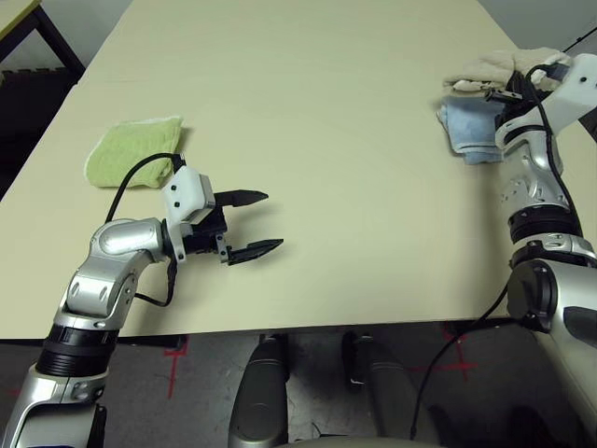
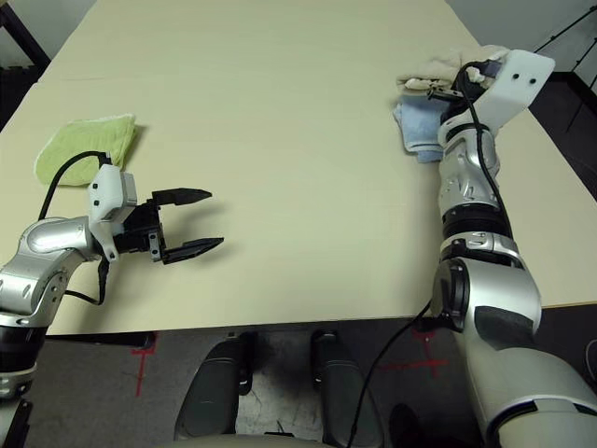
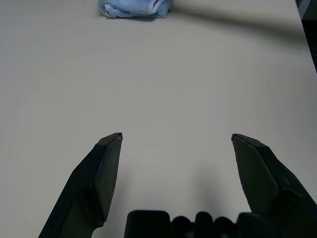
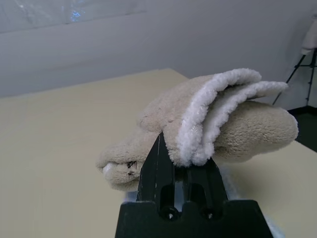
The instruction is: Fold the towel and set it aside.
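The beige towel (image 1: pixel 480 70) with white trimmed edges is bunched into a folded bundle at the table's far right. It is held above the light blue folded towel (image 1: pixel 466 131). My right gripper (image 4: pixel 161 139) is shut on the towel, whose white edge (image 4: pixel 198 129) drapes over the closed fingertips. My left gripper (image 1: pixel 261 222) hovers low over bare table near the front left. It is open, with nothing between its fingers (image 3: pixel 106 168).
A light green folded towel (image 1: pixel 131 154) lies at the left, just behind my left arm. The tan table (image 1: pixel 326 121) is bare across its middle, and its front edge (image 1: pixel 308 327) runs close under my left gripper. A tripod leg (image 4: pixel 297 74) stands beyond the table's right side.
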Robot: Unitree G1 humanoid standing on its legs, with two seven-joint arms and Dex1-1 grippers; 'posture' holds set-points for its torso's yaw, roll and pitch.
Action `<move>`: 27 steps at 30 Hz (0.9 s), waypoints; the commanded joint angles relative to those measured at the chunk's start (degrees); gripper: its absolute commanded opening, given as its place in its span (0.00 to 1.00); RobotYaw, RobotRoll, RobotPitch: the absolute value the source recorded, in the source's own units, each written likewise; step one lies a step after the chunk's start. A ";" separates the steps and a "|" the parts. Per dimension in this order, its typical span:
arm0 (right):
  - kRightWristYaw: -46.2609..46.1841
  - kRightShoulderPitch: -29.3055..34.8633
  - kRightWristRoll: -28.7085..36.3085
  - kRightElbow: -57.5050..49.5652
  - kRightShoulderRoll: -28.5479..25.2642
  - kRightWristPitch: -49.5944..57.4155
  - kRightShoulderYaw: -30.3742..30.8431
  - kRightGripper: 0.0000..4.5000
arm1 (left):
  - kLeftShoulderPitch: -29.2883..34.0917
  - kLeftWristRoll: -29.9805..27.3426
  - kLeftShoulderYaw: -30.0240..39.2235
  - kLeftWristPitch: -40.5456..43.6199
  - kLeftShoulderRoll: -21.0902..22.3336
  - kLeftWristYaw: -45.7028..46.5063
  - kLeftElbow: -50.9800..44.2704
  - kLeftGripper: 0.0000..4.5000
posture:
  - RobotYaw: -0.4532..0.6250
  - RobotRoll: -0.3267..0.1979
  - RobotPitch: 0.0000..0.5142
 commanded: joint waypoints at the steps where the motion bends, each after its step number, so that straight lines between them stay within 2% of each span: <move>1: -1.58 0.83 -0.68 1.67 -1.35 -2.27 -0.73 0.00 | -0.07 0.78 -1.37 -0.73 -0.37 -0.86 0.61 1.00 | 0.57 0.62 0.41; 6: -3.16 3.93 -0.52 0.44 -0.14 -3.74 -0.88 0.00 | -0.33 0.80 -1.56 -0.84 -0.25 -1.26 0.80 1.00 | 0.56 0.62 0.42; 14: -6.25 8.94 0.22 -4.51 6.84 -3.23 -0.39 0.00 | -0.37 0.80 -1.42 -0.57 0.29 -1.90 0.55 1.00 | 0.57 0.62 0.43; 18: -7.67 8.06 0.03 -5.37 7.44 -3.61 -0.50 0.00 | -0.16 0.85 -1.20 -0.50 0.57 -1.90 0.38 1.00 | 0.58 0.62 0.42; 27: -7.89 4.19 -0.95 -7.25 4.74 -4.23 -0.10 0.00 | 0.09 1.05 -1.46 -0.49 -0.02 -1.13 0.18 1.00 | 0.58 0.62 0.41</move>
